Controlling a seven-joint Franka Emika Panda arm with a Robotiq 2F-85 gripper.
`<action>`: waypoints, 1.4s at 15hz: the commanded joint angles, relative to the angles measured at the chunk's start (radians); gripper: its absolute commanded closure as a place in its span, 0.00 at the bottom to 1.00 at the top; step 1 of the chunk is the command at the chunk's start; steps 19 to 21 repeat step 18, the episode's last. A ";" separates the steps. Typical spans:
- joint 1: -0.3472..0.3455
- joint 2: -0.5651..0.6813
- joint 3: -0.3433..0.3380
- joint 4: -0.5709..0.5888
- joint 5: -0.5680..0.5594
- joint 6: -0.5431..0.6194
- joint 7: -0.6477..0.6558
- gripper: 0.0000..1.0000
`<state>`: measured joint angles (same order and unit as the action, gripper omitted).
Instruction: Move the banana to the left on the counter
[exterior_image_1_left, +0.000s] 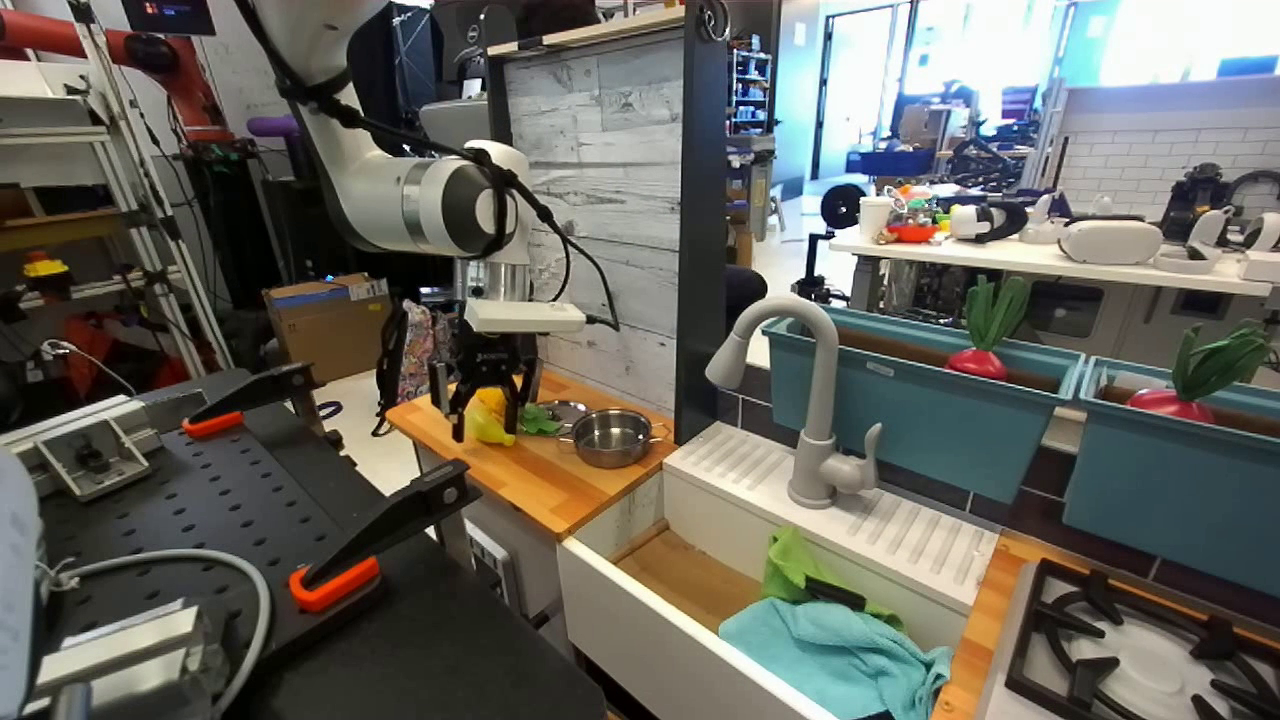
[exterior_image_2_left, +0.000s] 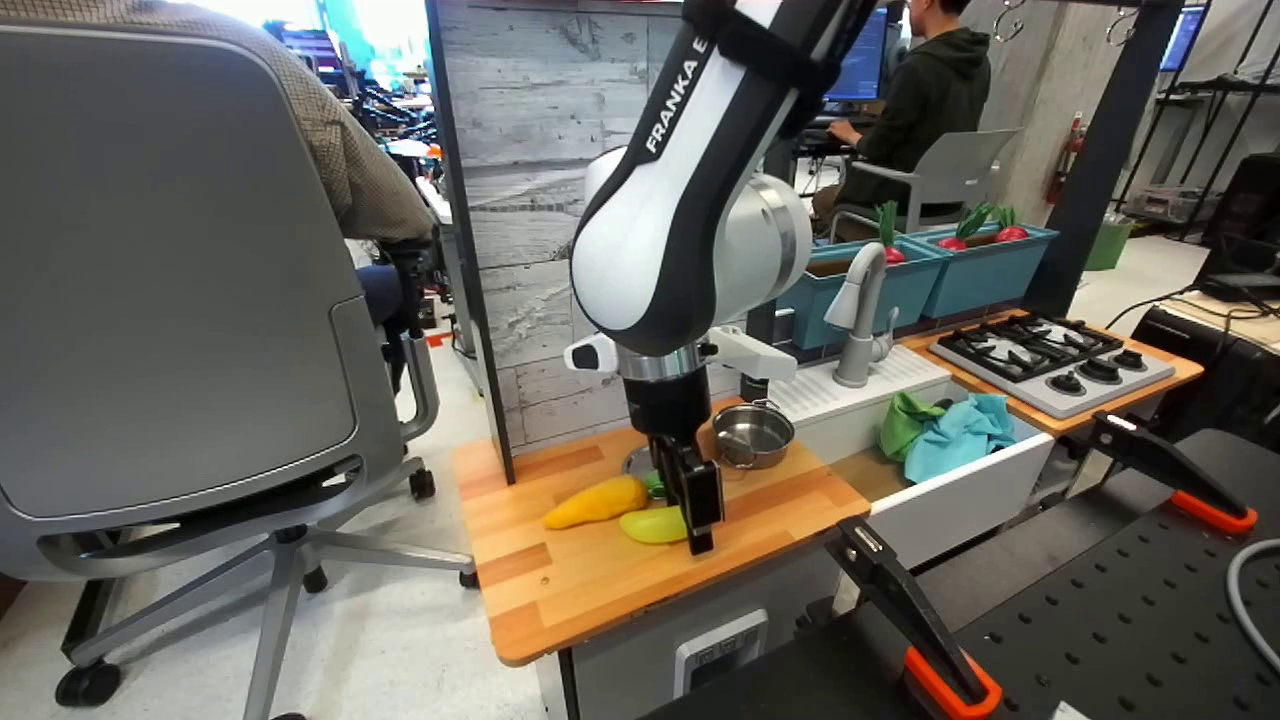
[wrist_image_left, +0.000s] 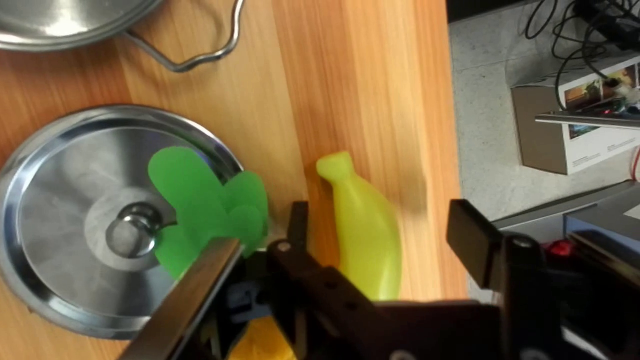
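Claw (exterior_image_1_left: 485, 428) spread wide, jaws on either side of the banana (wrist_image_left: 367, 227) in wrist view. Banana lies on table (exterior_image_2_left: 600, 580), just beside orange-yellow vegetable (exterior_image_2_left: 598, 502), near metal lid (wrist_image_left: 95, 210)

The banana (wrist_image_left: 367, 230) is yellow-green, the counter (exterior_image_2_left: 605, 580) banded in orange-brown — the gripper (exterior_image_1_left: 486, 428) black, the leaves (wrist_image_left: 215, 212) bright green, the planters (exterior_image_1_left: 910, 405) teal — and the plank wall (exterior_image_2_left: 555, 200) streaked grey-white.

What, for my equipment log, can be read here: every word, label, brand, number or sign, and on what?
"FRANKA E" on the robot arm; anything further is hidden.
Perhaps "DELL", blurred, on the dark background device.
Too small or blurred to read: markings on the gripper, cardboard box, screen, teal planter and printed box.
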<state>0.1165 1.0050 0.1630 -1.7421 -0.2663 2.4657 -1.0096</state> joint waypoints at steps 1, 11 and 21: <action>0.013 -0.012 -0.003 -0.001 -0.024 -0.020 0.020 0.00; 0.002 -0.186 0.060 -0.219 -0.008 0.009 0.004 0.00; 0.001 -0.247 0.066 -0.288 -0.007 0.024 0.006 0.00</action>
